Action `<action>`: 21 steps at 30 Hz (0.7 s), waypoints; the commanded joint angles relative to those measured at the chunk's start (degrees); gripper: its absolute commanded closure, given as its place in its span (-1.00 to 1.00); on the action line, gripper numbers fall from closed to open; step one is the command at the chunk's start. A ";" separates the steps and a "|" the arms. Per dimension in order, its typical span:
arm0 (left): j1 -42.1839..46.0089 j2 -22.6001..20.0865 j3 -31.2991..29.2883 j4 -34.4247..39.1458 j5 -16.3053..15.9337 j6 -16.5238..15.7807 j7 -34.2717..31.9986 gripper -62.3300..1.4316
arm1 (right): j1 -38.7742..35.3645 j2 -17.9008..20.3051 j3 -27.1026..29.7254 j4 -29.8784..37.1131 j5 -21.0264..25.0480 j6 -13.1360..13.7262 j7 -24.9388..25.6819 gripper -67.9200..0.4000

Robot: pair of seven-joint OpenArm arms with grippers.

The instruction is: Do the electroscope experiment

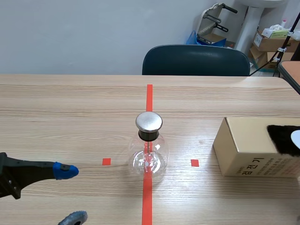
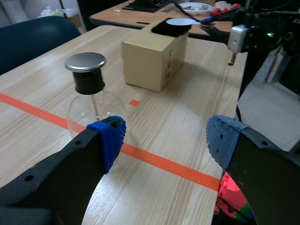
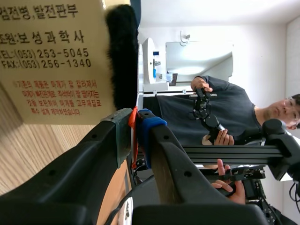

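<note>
The electroscope, a clear round flask point(image 1: 148, 157) with a metal cap point(image 1: 149, 121), stands mid-table on the tape line. My left gripper point(image 1: 70, 194) hovers open at the near left; in its own view the flask point(image 2: 91, 110) is ahead of the blue pads point(image 2: 108, 138). A cardboard box point(image 1: 248, 150) at the right carries black fur point(image 1: 282, 139) with a white disc point(image 1: 296, 138) on it. My right gripper point(image 3: 135, 115) sits by the fur point(image 3: 122, 56), pads pressed on something thin. In the left wrist view its tip point(image 2: 208, 20) meets the disc's point(image 2: 179, 21) edge.
A dark blue chair point(image 1: 196, 60) stands past the table's far edge. Cardboard boxes point(image 1: 272, 42) and another table point(image 1: 290, 70) are at the back right. A person in a dark shirt point(image 3: 225, 112) appears beyond my right gripper. Bare wood point(image 1: 70, 117) stretches left of the flask.
</note>
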 commanded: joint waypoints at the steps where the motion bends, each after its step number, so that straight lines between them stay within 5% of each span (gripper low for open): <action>1: -0.15 0.26 0.22 1.73 -0.55 -0.24 -1.05 -0.27 | 0.33 0.92 1.20 0.24 -0.74 -3.30 0.13 0.94; 14: -0.15 0.31 0.22 2.03 -0.59 -1.60 -1.11 -0.27 | 0.33 1.07 1.90 -0.57 -8.50 -3.30 -6.27 0.94; 21: -0.15 0.44 0.22 2.03 -0.61 -1.84 -1.33 -0.27 | 0.28 1.07 1.79 -0.57 -14.99 -3.30 1.90 0.94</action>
